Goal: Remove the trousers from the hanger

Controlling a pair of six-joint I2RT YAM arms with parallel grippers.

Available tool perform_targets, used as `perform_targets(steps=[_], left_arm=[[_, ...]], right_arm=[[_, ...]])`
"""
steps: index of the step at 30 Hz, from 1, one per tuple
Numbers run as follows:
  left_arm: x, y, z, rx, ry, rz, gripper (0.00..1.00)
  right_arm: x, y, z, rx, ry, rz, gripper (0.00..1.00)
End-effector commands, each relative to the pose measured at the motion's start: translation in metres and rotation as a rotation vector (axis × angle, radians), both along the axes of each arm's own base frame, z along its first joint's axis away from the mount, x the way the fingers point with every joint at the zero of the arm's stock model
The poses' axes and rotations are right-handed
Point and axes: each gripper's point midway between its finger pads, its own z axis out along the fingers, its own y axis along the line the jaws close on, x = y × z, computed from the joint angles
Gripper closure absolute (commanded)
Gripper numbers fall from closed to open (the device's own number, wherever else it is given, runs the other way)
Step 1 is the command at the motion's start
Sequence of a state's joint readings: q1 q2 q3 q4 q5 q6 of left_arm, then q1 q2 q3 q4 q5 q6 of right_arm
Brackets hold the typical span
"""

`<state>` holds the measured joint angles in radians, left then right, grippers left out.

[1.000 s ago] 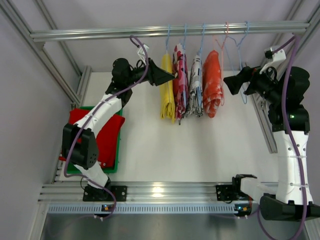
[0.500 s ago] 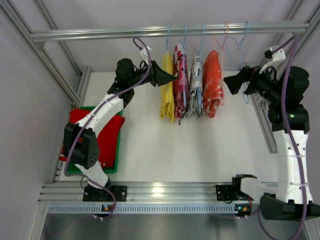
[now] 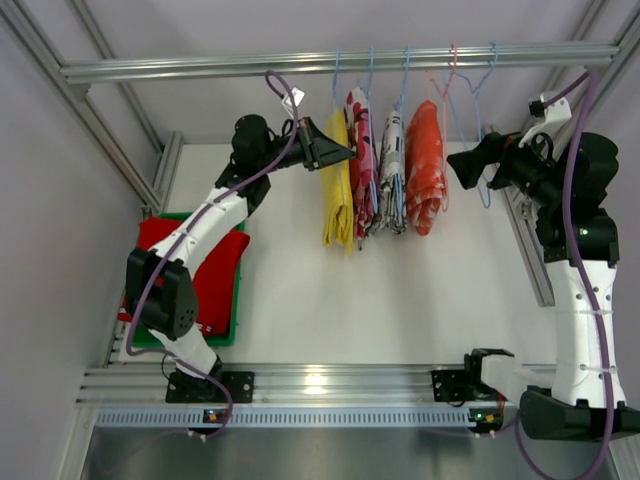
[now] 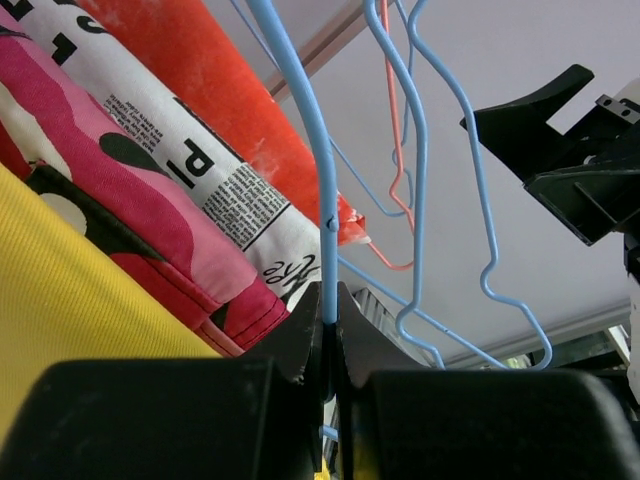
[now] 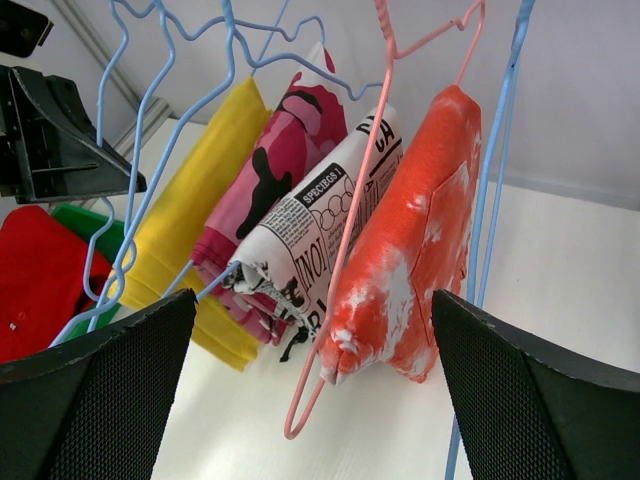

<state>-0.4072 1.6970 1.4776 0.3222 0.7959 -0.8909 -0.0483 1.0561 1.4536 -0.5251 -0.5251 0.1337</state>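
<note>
The yellow trousers [image 3: 336,190] hang folded over the leftmost blue hanger [image 4: 322,200] on the rail. They also show in the left wrist view [image 4: 80,320] and the right wrist view [image 5: 190,210]. My left gripper [image 3: 347,152] is shut on that hanger's blue wire [image 4: 330,330], right beside the yellow cloth. The red trousers [image 3: 205,265] lie in the green tray [image 3: 236,300] at the left. My right gripper [image 3: 455,165] is open and empty, to the right of the hanging clothes [image 5: 312,300].
Pink-camouflage [image 3: 360,165], newspaper-print [image 3: 391,170] and orange-white [image 3: 425,165] trousers hang to the right of the yellow ones. An empty blue hanger [image 3: 487,100] hangs further right. The metal rail [image 3: 200,68] spans the back, with frame posts at both sides.
My left gripper has shifted slightly up and right at the hanger. The yellow trousers have swung a little to the right. The right arm has not moved.
</note>
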Motion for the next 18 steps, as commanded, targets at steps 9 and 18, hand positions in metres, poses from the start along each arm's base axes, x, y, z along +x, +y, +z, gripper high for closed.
perform_targets(steps=[9,18], left_arm=[[-0.036,0.040,0.157,-0.170,-0.404,0.157,1.00],[-0.059,0.053,0.165,-0.161,-0.473,0.184,1.00]], right_arm=[[-0.005,0.007,0.016,-0.001,-0.054,0.031,0.01],[-0.005,0.008,0.013,0.004,-0.054,0.037,0.01]])
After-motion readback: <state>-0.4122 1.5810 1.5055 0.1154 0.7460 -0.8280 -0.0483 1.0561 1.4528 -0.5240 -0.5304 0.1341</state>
